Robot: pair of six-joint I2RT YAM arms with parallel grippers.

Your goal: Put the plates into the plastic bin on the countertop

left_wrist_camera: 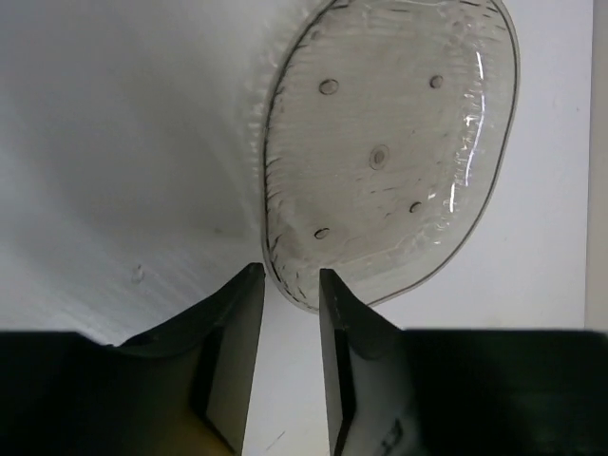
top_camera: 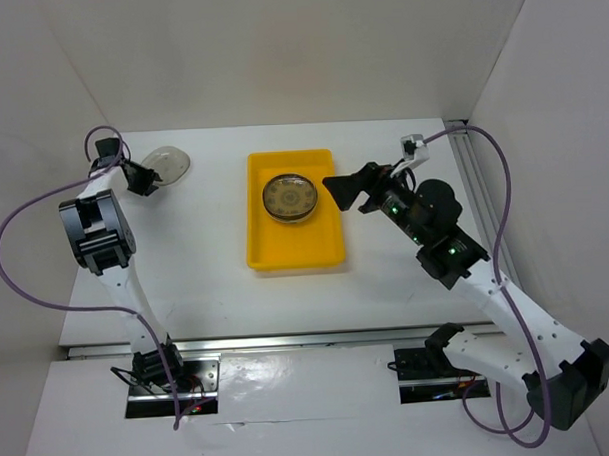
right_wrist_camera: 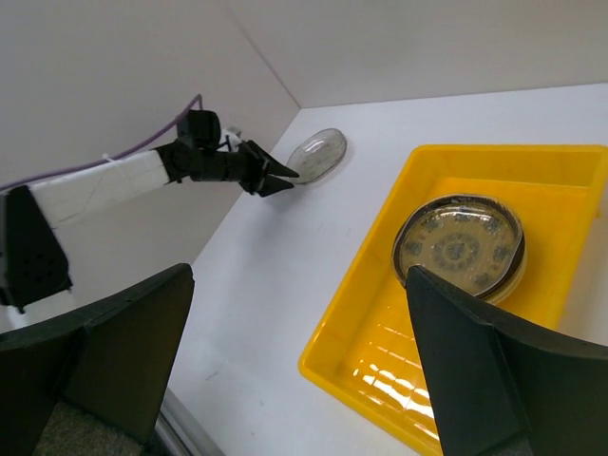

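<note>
A clear glass plate (top_camera: pixel 168 164) (left_wrist_camera: pixel 389 152) (right_wrist_camera: pixel 319 152) sits at the far left of the white countertop (top_camera: pixel 195 242). My left gripper (top_camera: pixel 145 180) (left_wrist_camera: pixel 290 277) (right_wrist_camera: pixel 282 179) is at its near rim. The jaws are narrowed, with the rim's edge between the fingertips. Whether they pinch it does not show. A yellow-and-brown patterned plate (top_camera: pixel 290 197) (right_wrist_camera: pixel 459 245) lies in the far half of the yellow plastic bin (top_camera: pixel 296 258) (right_wrist_camera: pixel 351 370). My right gripper (top_camera: pixel 343 192) (right_wrist_camera: pixel 299 275) hangs wide open and empty by the bin's right rim.
White walls close in the countertop at the left, back and right. The left wall stands near the clear plate. A metal rail (top_camera: pixel 478 182) runs along the right side. The arm bases and purple cables (top_camera: pixel 16 268) are at the near edge.
</note>
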